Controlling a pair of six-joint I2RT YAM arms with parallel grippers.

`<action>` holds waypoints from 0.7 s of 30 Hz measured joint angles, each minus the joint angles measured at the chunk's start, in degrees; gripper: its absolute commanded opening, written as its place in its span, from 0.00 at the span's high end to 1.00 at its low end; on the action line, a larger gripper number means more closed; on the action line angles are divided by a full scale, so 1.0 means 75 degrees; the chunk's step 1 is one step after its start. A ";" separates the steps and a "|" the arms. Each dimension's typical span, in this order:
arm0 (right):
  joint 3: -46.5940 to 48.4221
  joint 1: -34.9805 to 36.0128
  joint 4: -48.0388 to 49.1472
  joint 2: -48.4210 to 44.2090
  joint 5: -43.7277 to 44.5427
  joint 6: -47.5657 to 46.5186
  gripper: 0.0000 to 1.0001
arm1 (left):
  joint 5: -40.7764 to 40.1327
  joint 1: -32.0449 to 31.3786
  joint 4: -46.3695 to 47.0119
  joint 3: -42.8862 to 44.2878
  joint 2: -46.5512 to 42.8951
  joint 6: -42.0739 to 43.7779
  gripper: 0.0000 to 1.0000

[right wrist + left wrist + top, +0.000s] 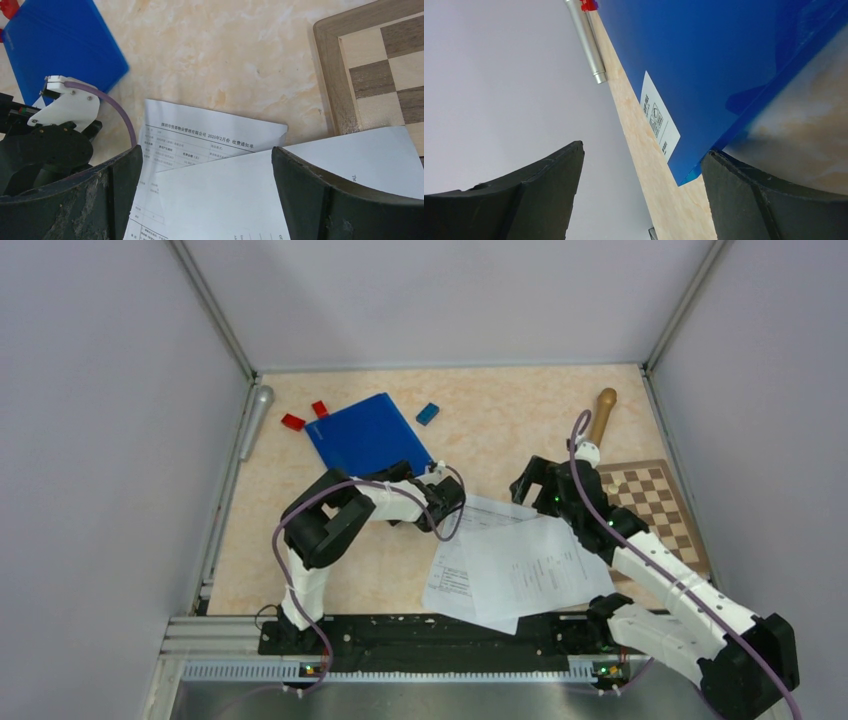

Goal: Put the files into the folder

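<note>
The blue folder [368, 435] lies shut and flat at the back left of the table. It also shows in the left wrist view [724, 60], with its white label [659, 117] near the close corner. My left gripper [400, 478] is open and empty at that near corner [644, 150]. Its right finger [764, 200] is against the folder's edge. The files [515, 560], overlapping white printed sheets, lie loose at the front centre. My right gripper [530, 485] is open and empty well above their far edge [206, 150]. The sheets [215, 195] show between its fingers.
A chessboard [655, 510] lies at the right, partly under the sheets. A wooden pin [601, 415] lies behind it. A silver cylinder [255, 420] lies along the left wall. Two red blocks [293, 422] and a small blue block [428, 413] lie by the folder.
</note>
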 measured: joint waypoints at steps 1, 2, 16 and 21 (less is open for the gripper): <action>0.0000 0.0000 0.0000 -0.0023 0.0006 0.0006 0.01 | -0.0041 0.0003 0.0032 0.0044 0.0032 0.0006 0.11; 0.0000 0.0000 0.0000 -0.0032 0.0012 0.0009 0.01 | -0.0093 0.0006 0.0047 0.0096 0.0061 0.0009 0.13; 0.0000 0.0000 0.0000 -0.0038 0.0012 0.0070 0.02 | -0.1253 0.0286 0.0271 0.0889 0.1020 -0.0443 0.22; 0.0000 0.0000 -0.0003 -0.0038 0.0009 0.0119 0.02 | -0.1376 0.0420 0.0067 0.1227 0.1346 -0.0778 0.27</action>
